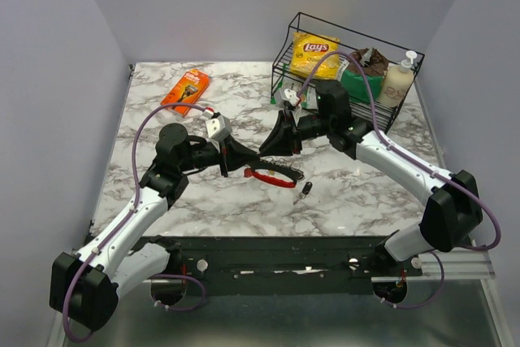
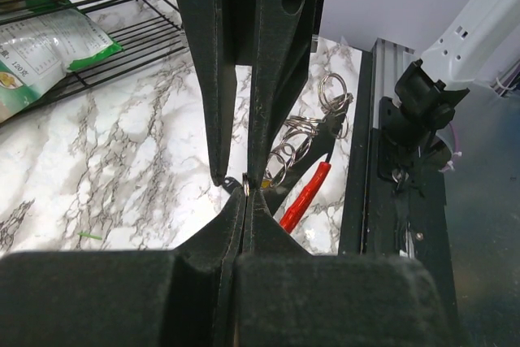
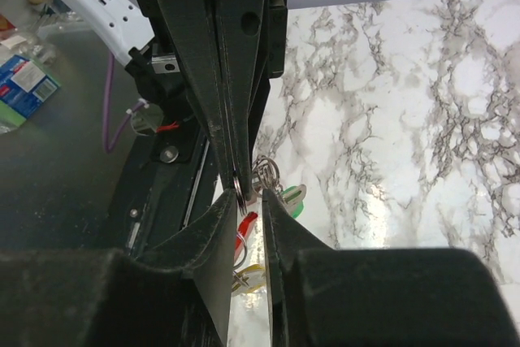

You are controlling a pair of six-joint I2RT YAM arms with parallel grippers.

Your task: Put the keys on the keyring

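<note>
The keyring (image 1: 272,177), a dark loop with one red side (image 2: 305,197), hangs in the air above mid-table with several small split rings (image 2: 333,91) on it. My left gripper (image 1: 248,162) is shut on a thin metal ring (image 2: 246,188) at its fingertips (image 2: 246,201). My right gripper (image 1: 265,152) meets it nose to nose. In the right wrist view its fingers (image 3: 280,225) stand a narrow gap apart around that ring (image 3: 238,187) and the left gripper's tips. Just beyond are a green-headed key (image 3: 292,197), a red part (image 3: 245,227) and a yellow-headed key (image 3: 252,275). One dark key (image 1: 305,190) lies loose to the right.
A black wire basket (image 1: 286,54) at the back right holds a yellow Lay's bag (image 1: 314,53), a green packet and a pump bottle (image 1: 398,83). An orange package (image 1: 185,91) lies at the back left. The arm rail (image 1: 268,253) runs along the table's near edge.
</note>
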